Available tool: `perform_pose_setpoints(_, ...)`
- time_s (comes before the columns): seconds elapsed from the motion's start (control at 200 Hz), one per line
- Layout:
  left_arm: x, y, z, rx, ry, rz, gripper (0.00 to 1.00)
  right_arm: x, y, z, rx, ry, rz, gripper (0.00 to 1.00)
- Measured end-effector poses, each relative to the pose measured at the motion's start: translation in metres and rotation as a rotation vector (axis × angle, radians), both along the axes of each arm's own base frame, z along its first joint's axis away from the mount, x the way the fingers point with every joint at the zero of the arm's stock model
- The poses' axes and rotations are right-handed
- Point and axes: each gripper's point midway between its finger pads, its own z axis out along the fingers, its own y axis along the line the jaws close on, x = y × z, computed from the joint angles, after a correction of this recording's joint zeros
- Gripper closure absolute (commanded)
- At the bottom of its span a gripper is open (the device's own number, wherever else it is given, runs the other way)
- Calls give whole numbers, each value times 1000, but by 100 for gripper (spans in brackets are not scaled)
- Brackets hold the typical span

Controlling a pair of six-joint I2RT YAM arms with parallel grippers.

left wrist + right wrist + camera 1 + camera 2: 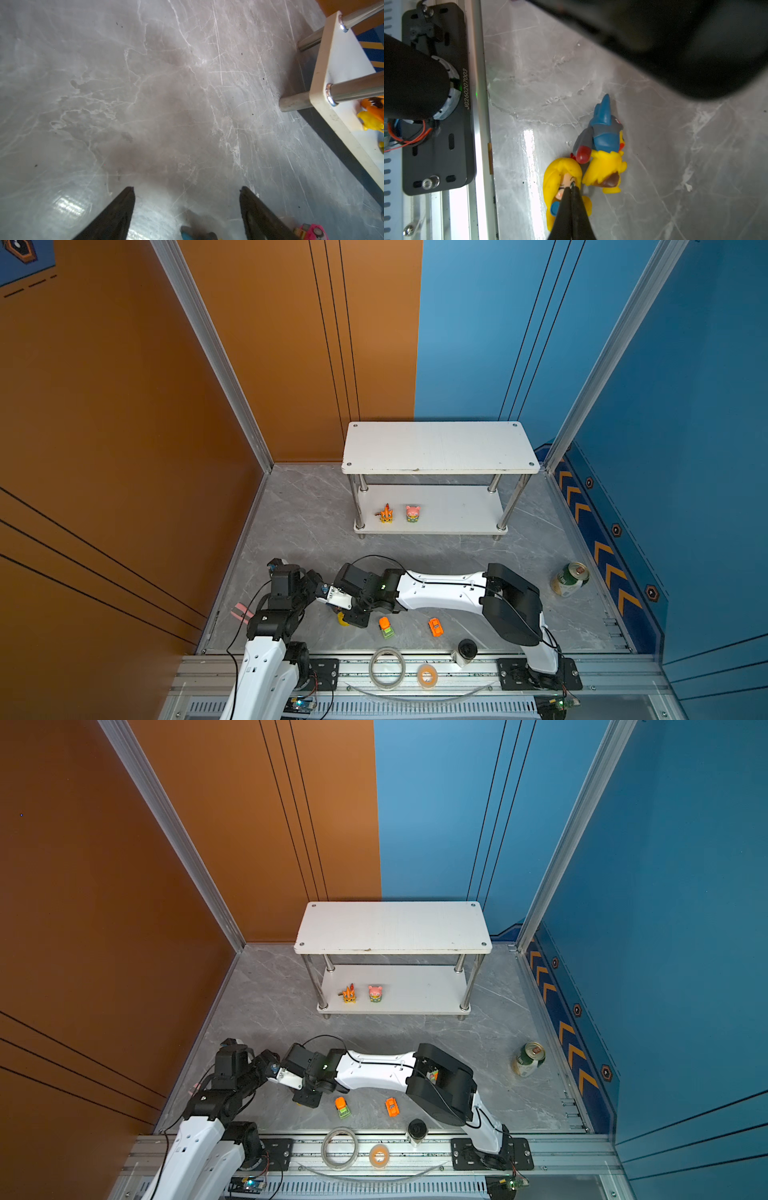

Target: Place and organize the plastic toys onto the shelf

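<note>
Left gripper (186,189): jaws wide, empty, over bare floor; pink car (311,230) beside it. Right gripper (572,190): we see fingers pressed together, tips at yellow figurine (560,172), which touches blue-grey figurine (604,128). Orange-and-lime car (386,627), orange car (435,627) on floor. Shelf (440,448) behind: orange figurine (386,514), pink figurine (412,514) on lower board.

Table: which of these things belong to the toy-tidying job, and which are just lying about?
Job: shelf, orange figurine, pink figurine, green-orange car, orange car, yellow figurine, blue figurine.
Lying about: can, big tape, small tape.
</note>
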Motion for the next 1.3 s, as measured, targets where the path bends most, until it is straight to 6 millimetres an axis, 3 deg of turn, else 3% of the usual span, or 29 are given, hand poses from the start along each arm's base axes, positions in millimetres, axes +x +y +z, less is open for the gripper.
perform_pose_setpoints(0.16, 1, -1, -1, -6, 3, -3, 19, -19, -2, -10, -15, 48, 30, 100)
perform_pose_setpoints(0.365, 4, -1, 1, -9, -10, -2, 17, -53, -3, -42, -62, 136, 69, 100)
perform_pose_setpoints(0.596, 5, -2, -1, -15, -5, -6, 17, -52, -1, -41, -44, 149, 52, 100)
perform_pose_setpoints(0.676, 5, -3, -1, -18, -4, -9, 17, -49, -4, -37, -41, 142, 50, 91)
perform_pose_setpoints(0.786, 5, -3, -1, -20, -4, -9, 16, -43, -8, -19, -30, 87, 66, 54)
perform_pose_setpoints(0.856, 5, -2, -1, -20, -4, -5, 15, -38, -8, -1, -7, 21, 89, 42)
perform_pose_setpoints(0.886, 5, -1, -1, -20, -4, -2, 10, -36, -8, 5, 2, -7, 98, 40)
perform_pose_setpoints(0.991, 5, 3, 1, -17, -3, 19, 9, -31, -7, 19, 11, -113, 151, 36)
perform_pose_setpoints(1.301, 14, 32, 30, -18, -53, 156, 8, -34, -10, 11, -80, -337, 400, 38)
